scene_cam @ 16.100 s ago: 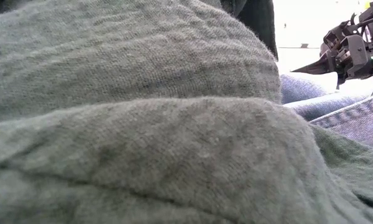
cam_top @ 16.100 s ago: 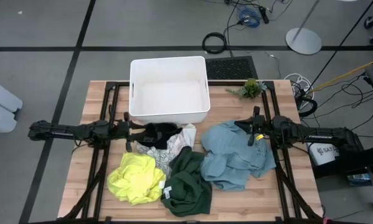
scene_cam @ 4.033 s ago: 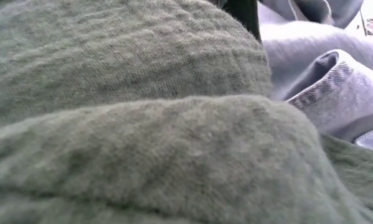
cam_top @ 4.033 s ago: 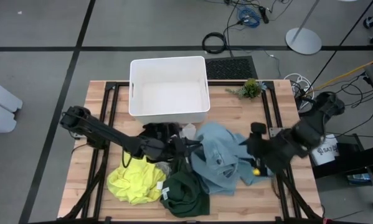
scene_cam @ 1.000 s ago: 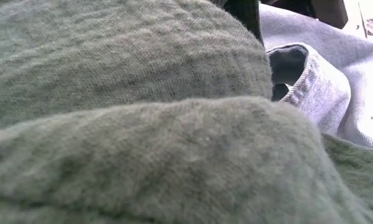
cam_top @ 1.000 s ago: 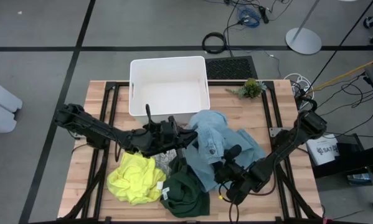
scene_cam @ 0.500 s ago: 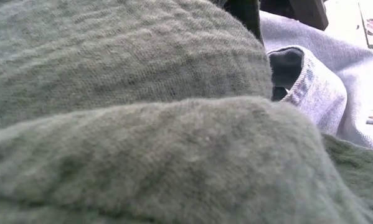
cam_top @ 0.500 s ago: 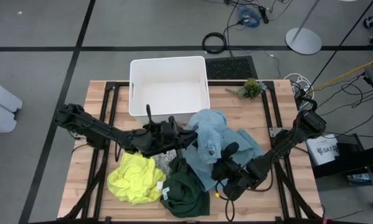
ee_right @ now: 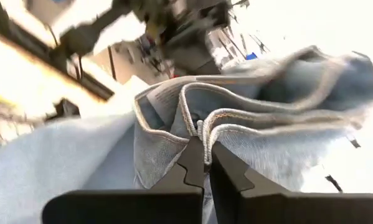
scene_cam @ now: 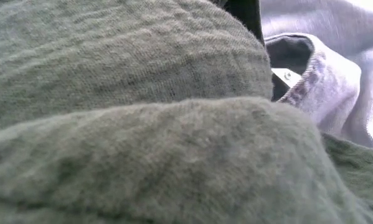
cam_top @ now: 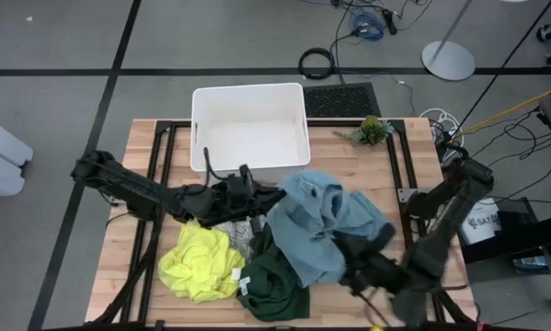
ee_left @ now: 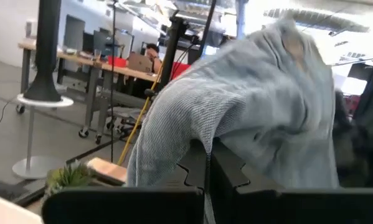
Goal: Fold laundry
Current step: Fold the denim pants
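The light blue garment point(cam_top: 323, 223) lies in the middle of the table point(cam_top: 367, 156), just in front of the white bin point(cam_top: 250, 129), and it is now lifted between both arms. A second ago the right gripper point(ee_right: 204, 163) stood wide over its near edge; now the jaws have pinched together on a seamed hem. The left gripper point(ee_left: 206, 167) stays clamped on the far side of the cloth. It seems the shirt can now be spread. The dark green garment point(cam_top: 275, 276) and the yellow garment point(cam_top: 201, 262) wait beside it.
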You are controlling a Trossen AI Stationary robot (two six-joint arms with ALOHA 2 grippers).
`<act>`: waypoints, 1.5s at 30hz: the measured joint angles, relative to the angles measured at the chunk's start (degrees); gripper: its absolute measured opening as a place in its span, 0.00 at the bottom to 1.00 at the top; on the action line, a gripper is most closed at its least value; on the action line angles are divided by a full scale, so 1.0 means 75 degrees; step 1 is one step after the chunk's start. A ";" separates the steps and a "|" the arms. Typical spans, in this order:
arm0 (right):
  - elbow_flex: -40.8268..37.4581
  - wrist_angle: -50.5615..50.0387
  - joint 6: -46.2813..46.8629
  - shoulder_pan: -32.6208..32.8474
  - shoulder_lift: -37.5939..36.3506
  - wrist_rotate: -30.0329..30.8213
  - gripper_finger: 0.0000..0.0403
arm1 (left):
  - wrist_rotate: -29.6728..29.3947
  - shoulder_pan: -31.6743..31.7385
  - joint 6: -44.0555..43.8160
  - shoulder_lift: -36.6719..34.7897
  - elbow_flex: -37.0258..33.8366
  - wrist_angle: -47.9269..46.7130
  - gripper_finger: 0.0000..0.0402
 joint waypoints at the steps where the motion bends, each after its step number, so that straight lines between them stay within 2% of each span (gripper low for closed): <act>1: 0.0193 -0.0001 -0.0108 0.0114 -0.0085 -0.0003 0.00 | 0.0028 -0.0028 0.0114 -0.0081 0.0000 -0.0010 0.02; 6: 0.1037 0.0099 -0.0853 0.0447 -0.0537 -0.0014 0.00 | 0.0228 -0.0178 0.0691 -0.0334 0.0000 -0.0103 0.02; 11: 0.1959 0.0201 -0.1574 0.0475 -0.0983 -0.0029 0.00 | 0.0700 -0.0213 0.0755 -0.0355 0.0000 -0.0176 0.02; 16: 0.3339 0.0217 -0.2327 0.0386 -0.1070 -0.0758 0.00 | 0.0904 -0.0202 0.0752 -0.0355 0.0000 -0.0173 0.02; 19: 0.4082 0.0197 -0.2560 0.0376 -0.1049 -0.0915 0.00 | 0.0913 -0.0204 0.0820 -0.0355 0.0000 -0.0148 0.02; 24: 0.4480 -0.0031 -0.2502 0.0382 -0.1049 -0.0624 0.00 | 0.0898 -0.0199 0.1101 -0.0352 0.0000 -0.0161 0.09; 26: 0.4364 -0.0647 -0.1909 0.0509 -0.1052 -0.0443 0.00 | 0.0892 -0.0199 0.1099 -0.0349 0.0000 -0.0162 0.13; 29: 0.4019 -0.2232 0.0021 0.0650 -0.1046 -0.0678 0.00 | 0.0876 -0.0199 0.1090 -0.0344 -0.0003 -0.0177 0.16; 32: 0.3485 -0.3954 0.2682 0.0607 -0.1032 -0.2036 0.00 | 0.0812 -0.0199 0.1017 -0.0340 -0.0003 -0.0133 0.15; 34: 0.2951 -0.4530 0.4117 0.0399 -0.1018 -0.2654 0.00 | 0.0725 -0.0178 0.0814 -0.0340 -0.0006 -0.0076 0.14; 38: 0.1549 -0.4018 0.5131 -0.0105 -0.0916 -0.3384 0.00 | 0.0570 -0.0101 0.0746 -0.0340 -0.0006 -0.0001 0.11; 41: 0.0603 -0.2793 0.5049 -0.0453 -0.0799 -0.4282 0.00 | 0.0510 0.0002 0.0844 -0.0340 -0.0006 -0.0013 0.09; 45: -0.0135 -0.1125 0.4461 -0.0794 -0.0649 -0.4880 0.00 | -0.0002 0.0162 0.0953 -0.0312 -0.0006 -0.0129 0.08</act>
